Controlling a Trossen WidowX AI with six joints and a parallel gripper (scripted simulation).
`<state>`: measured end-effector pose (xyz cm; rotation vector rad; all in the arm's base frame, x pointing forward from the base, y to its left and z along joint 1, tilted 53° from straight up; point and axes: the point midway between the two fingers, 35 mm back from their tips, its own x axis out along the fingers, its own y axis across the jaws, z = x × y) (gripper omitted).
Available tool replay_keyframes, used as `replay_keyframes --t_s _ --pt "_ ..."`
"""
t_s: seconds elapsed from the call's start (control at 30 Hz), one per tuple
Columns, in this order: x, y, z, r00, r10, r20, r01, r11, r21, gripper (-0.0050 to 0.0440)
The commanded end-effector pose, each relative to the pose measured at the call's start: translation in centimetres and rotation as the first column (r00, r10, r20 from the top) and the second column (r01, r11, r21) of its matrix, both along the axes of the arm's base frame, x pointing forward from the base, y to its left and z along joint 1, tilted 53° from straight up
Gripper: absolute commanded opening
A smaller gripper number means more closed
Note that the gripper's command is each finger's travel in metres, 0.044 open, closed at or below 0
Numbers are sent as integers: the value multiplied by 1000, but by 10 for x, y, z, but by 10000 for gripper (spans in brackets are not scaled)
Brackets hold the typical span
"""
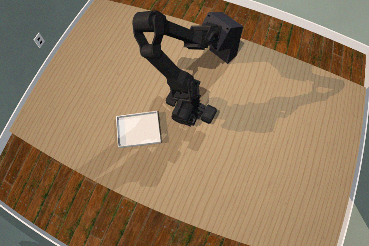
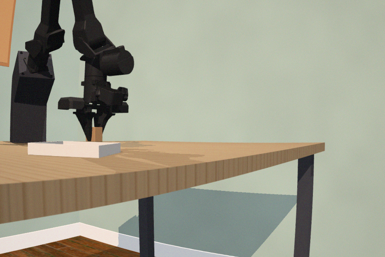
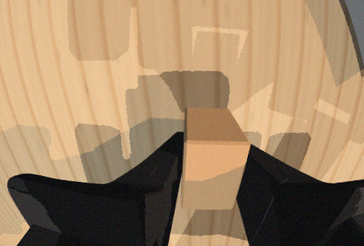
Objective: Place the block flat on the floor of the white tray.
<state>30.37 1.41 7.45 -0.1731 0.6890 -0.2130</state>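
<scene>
The gripper [image 3: 213, 186] is clamped on the block [image 3: 213, 157], seemingly just off the table [image 1: 246, 150]; the white tray [image 1: 120, 132] at its nine o'clock awaits.

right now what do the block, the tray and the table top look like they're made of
Block: likely plain wood, matte tan faces with no clear grain, pinched between the black jaws of the gripper.
Tray: smooth white, uniform, no grain; perhaps plastic or painted board.
Table top: light wood planks, with parallel seams and grain along the edge.
</scene>
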Motion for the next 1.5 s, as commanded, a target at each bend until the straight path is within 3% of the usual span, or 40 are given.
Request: replay_keyframes --t_s 0.0,0.47,1.47 --pt "-9 4 11 1000 0 13 0 1000 5 0" --pt "-34 12 31 1000 0 13 0 1000 5 0" --pt "-35 12 32 1000 0 13 0 1000 5 0"
